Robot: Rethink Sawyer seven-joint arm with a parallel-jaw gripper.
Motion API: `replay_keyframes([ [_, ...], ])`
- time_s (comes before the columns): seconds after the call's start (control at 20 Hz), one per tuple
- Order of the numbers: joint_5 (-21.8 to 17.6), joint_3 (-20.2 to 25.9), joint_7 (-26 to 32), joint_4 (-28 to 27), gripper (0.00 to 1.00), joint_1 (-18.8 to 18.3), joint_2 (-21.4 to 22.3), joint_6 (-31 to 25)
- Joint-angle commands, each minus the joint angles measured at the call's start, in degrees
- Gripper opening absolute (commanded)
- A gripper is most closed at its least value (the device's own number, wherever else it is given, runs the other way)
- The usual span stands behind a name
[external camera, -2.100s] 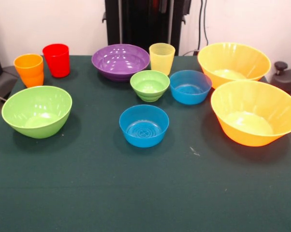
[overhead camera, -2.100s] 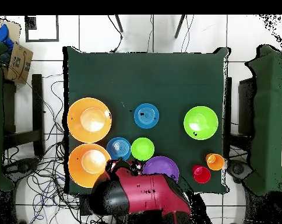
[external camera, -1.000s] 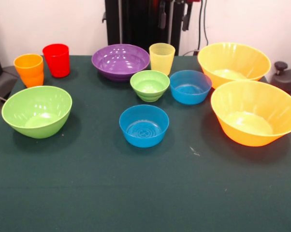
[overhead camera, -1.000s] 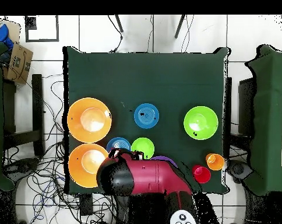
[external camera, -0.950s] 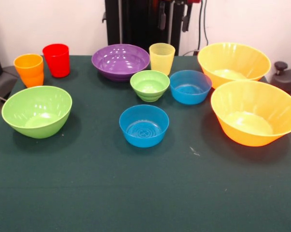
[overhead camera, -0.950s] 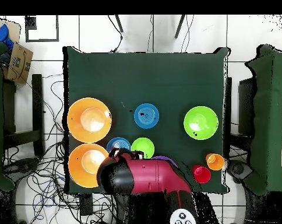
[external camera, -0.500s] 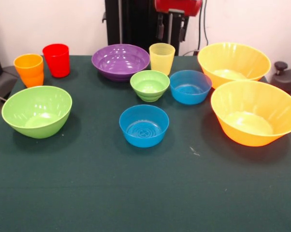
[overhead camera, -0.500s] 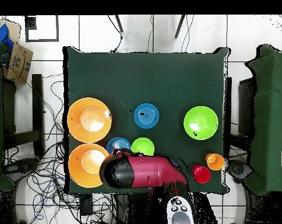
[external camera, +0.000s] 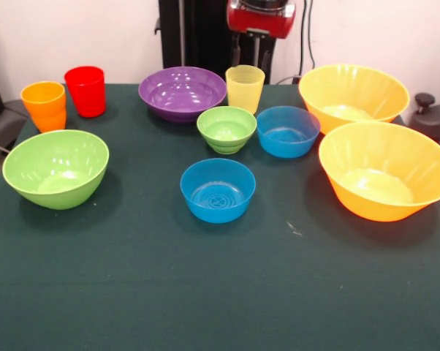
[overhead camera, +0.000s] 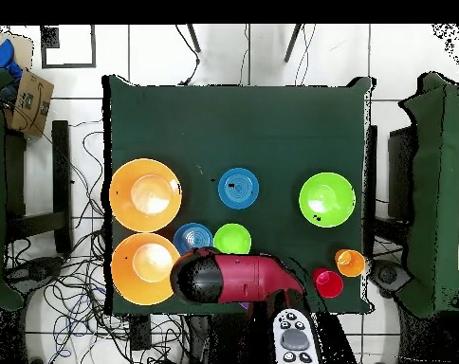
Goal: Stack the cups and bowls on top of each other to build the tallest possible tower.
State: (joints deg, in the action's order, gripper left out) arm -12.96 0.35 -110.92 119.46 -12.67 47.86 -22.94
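My gripper (external camera: 247, 51) hangs open just above and behind the pale yellow cup (external camera: 245, 88) at the table's far side. The orange cup (external camera: 44, 105) and red cup (external camera: 85, 91) stand far left. The purple bowl (external camera: 182, 93) sits beside the yellow cup. The small green bowl (external camera: 226, 129) and two small blue bowls (external camera: 287, 131) (external camera: 218, 189) sit mid-table. The large green bowl (external camera: 56, 167) is on the left and two large orange bowls (external camera: 353, 95) (external camera: 387, 170) are on the right. Everything stands singly; no tower shows. In the overhead view my arm (overhead camera: 229, 278) hides the yellow cup and the purple bowl.
The dark green table (external camera: 205, 292) stretches toward the camera. The black pedestal (external camera: 198, 29) stands behind the purple bowl. A black knobbed object (external camera: 425, 102) sits off the right corner. A cardboard box (overhead camera: 25, 102) lies beside the table in the overhead view.
My arm has come down. The red wrist and the gripper now show above the yellow cup. No cup or bowl has moved.
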Motion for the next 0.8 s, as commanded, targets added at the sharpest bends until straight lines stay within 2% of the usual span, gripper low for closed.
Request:
replay_keyframes([
  [0.05, 1.2, 0.5, -9.0, -3.1, 1.00, 1.4, -5.3, 5.2],
  [0.55, 2.0, 1.1, -9.1, -2.6, 1.00, 1.6, -6.5, 7.1],
  [0.8, 2.8, 1.7, -9.1, -2.6, 1.00, 2.0, -6.7, 5.7],
])
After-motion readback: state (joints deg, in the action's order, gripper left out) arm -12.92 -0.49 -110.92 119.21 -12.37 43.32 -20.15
